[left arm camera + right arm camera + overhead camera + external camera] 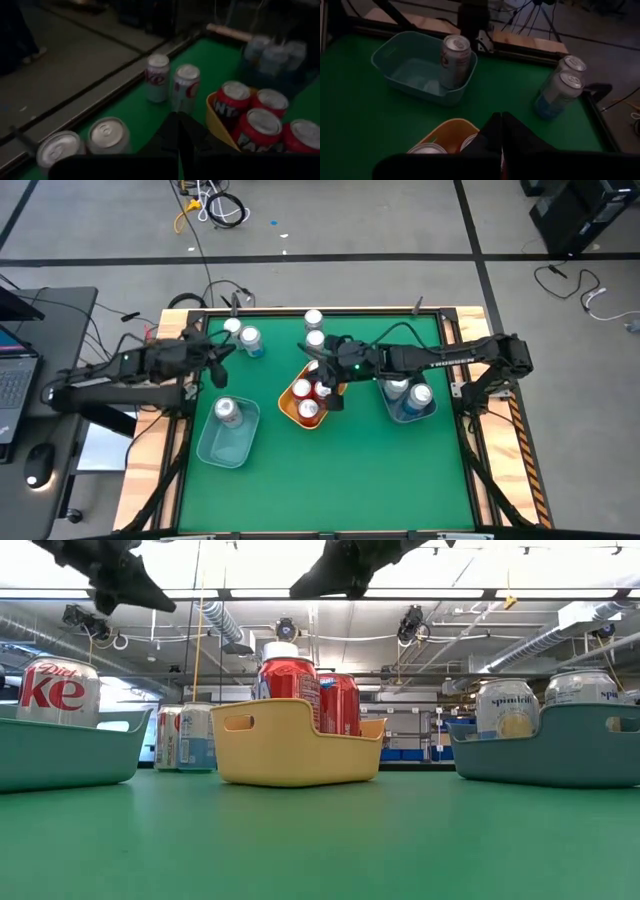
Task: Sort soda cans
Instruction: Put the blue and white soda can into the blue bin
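Note:
Several red soda cans [308,398] stand in the yellow bin [288,408] at mid-table. One silver-grey can [228,411] stands in the left blue-grey bin [222,448], and three cans [408,392] stand in the right blue-grey bin [400,416]. Loose on the green mat are two light blue cans [243,336] near the far left and two silver cans [314,328] at the far middle. My left gripper [218,366] hovers shut [178,126] between the left bin and the light blue cans. My right gripper [332,385] hangs shut [500,126] above the yellow bin.
A wooden frame [470,430] borders the mat. Open mat [330,480] stretches along the near side. A laptop and mouse [38,470] sit on a desk left of the table, and cables [215,205] lie on the floor beyond the far edge.

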You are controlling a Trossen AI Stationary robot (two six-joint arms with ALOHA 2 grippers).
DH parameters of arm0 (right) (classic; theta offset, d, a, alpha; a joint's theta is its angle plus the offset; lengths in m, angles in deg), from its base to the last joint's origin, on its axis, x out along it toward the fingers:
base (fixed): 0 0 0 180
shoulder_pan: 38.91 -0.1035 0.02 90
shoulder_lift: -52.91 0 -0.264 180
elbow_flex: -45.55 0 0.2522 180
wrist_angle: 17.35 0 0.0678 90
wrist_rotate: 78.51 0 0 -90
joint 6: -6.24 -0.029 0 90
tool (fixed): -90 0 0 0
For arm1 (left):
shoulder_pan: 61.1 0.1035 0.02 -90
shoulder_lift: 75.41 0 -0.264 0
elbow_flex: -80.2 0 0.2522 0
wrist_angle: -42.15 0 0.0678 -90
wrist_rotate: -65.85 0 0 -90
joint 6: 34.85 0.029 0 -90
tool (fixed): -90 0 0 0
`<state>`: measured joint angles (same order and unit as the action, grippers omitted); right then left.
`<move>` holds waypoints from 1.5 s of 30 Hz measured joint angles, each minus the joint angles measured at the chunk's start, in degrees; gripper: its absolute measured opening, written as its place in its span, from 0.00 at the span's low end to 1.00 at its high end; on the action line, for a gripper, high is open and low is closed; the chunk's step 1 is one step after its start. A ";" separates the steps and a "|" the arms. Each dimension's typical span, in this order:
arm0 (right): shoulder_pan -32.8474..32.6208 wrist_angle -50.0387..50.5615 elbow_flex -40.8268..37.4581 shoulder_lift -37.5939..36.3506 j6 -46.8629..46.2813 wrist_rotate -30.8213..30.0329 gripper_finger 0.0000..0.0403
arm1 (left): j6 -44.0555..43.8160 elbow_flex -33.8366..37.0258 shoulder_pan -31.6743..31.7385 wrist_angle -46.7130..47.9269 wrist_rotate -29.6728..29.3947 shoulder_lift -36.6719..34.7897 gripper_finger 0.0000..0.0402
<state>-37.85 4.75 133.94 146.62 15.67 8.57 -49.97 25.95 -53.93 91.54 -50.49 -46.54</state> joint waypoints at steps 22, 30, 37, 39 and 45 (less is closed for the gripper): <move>-0.72 2.64 -0.04 -0.02 -0.20 2.51 0.00 | 18.27 -35.76 23.72 29.19 18.72 45.04 0.44; -0.72 3.02 -0.04 -0.02 0.19 2.80 0.00 | 21.43 -35.85 32.44 28.32 21.67 52.01 0.54; -0.72 4.18 -0.04 -0.02 0.22 3.04 0.00 | 23.88 -35.87 37.53 28.19 22.50 57.29 0.55; -0.72 4.22 -0.04 -0.02 0.22 3.04 0.00 | 24.12 -35.87 38.29 28.02 22.57 58.72 0.55; -0.72 4.33 -0.04 -0.02 0.22 3.07 0.00 | 25.29 -35.87 39.00 27.56 23.95 61.74 0.55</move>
<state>-38.57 9.08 133.90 146.60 15.89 11.64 -24.68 -9.92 -14.93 119.11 -26.55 15.21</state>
